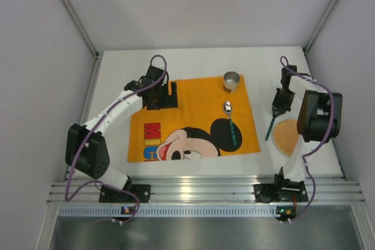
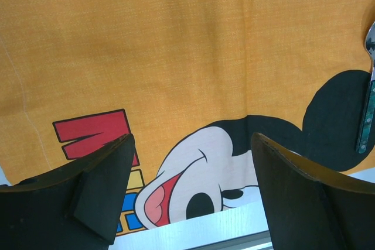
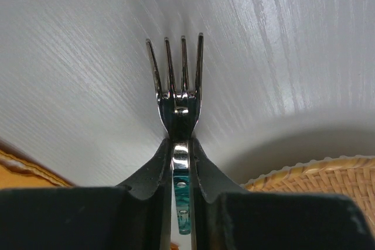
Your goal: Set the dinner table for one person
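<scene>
On the white dinner table [image 1: 114,80] lies an orange Mickey Mouse cloth [image 1: 193,95]. A spoon [image 1: 229,118] with a teal handle rests on the cloth, with a small metal cup [image 1: 232,81] at the cloth's far right corner. My right gripper [image 3: 183,144] is shut on the neck of a teal-handled fork [image 3: 176,68], its tines pointing out over the bare table [image 3: 76,57]. Seen from above, the right gripper [image 1: 278,109] is right of the cloth, with the fork handle [image 1: 269,128] trailing toward me. My left gripper [image 2: 190,144] stands open and holds nothing over the cloth [image 2: 176,45].
A round woven mat [image 1: 287,136] lies at the right, just beside the fork; its edge [image 3: 316,174] shows under the right gripper. The spoon [image 2: 368,103] is at the right edge of the left wrist view. Grey walls enclose the table; a metal rail [image 1: 199,190] runs along its near edge.
</scene>
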### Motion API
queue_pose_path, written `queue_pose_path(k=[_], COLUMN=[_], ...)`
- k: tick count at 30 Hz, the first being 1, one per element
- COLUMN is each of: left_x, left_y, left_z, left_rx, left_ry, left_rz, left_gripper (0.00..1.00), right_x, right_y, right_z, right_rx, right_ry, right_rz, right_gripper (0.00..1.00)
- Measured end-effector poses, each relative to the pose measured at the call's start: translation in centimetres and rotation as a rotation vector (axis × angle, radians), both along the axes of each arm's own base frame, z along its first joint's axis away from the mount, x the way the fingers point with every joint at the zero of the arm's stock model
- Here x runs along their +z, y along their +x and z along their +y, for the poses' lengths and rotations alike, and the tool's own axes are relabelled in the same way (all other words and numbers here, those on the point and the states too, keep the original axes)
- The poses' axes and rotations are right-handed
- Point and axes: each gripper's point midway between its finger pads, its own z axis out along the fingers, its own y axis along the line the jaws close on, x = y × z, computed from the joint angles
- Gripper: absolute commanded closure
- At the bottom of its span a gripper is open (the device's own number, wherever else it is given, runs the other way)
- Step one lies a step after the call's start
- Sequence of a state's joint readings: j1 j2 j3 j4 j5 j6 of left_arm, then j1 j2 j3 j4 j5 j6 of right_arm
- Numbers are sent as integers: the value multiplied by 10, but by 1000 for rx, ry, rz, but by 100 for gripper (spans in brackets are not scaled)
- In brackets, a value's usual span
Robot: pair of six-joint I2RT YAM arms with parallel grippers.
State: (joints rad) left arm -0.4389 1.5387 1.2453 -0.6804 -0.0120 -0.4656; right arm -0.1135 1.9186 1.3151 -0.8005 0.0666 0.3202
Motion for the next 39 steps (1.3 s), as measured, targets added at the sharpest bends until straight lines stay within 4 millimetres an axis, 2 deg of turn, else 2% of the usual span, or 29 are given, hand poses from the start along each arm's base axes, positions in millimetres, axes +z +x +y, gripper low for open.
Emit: queue_pose_path(k=[2,7,10,12,15,18,19,21,24,26,30,35,39], left_x=[0,4,13,22,40,65,72,86,92,87,70,58,55], left_y=[0,1,8,16,29,42,44,45,33,19,-10,-39,-51], left_z=[0,-4,-13,-23,-49,-93,-105,-141,-182,-205,-237,-258,-265], left_rx=[0,-20,-54,-87,-153,-254,-282,-358,-451,-519,-629,-717,-753], left_ry=[0,-16,-18,-13,6,20,27,38,43,53,79,112,125], left_rz=[0,1,-18,-39,-88,-169,-190,-250,-294,-299,-290,-285,-294], left_gripper=[14,17,17,16,15,15,16,16,16,17,18,20,21], right_x=[0,2,8,19,40,64,71,88,106,115,127,135,137], right_y=[0,1,7,17,35,48,50,51,44,36,23,13,10], right_z=[0,2,12,21,36,47,50,59,77,93,122,138,142], right_rx=[-2,-1,16,33,52,63,62,66,73,76,71,44,15], right_ry=[1,10,27,38,62,84,92,108,145,179,249,308,334], right_rz=[1,0,-11,-38,-92,-136,-146,-166,-181,-180,-163,-145,-131], right_gripper=[100,100,100,100,100,100,100,100,100,100,100,100,100])
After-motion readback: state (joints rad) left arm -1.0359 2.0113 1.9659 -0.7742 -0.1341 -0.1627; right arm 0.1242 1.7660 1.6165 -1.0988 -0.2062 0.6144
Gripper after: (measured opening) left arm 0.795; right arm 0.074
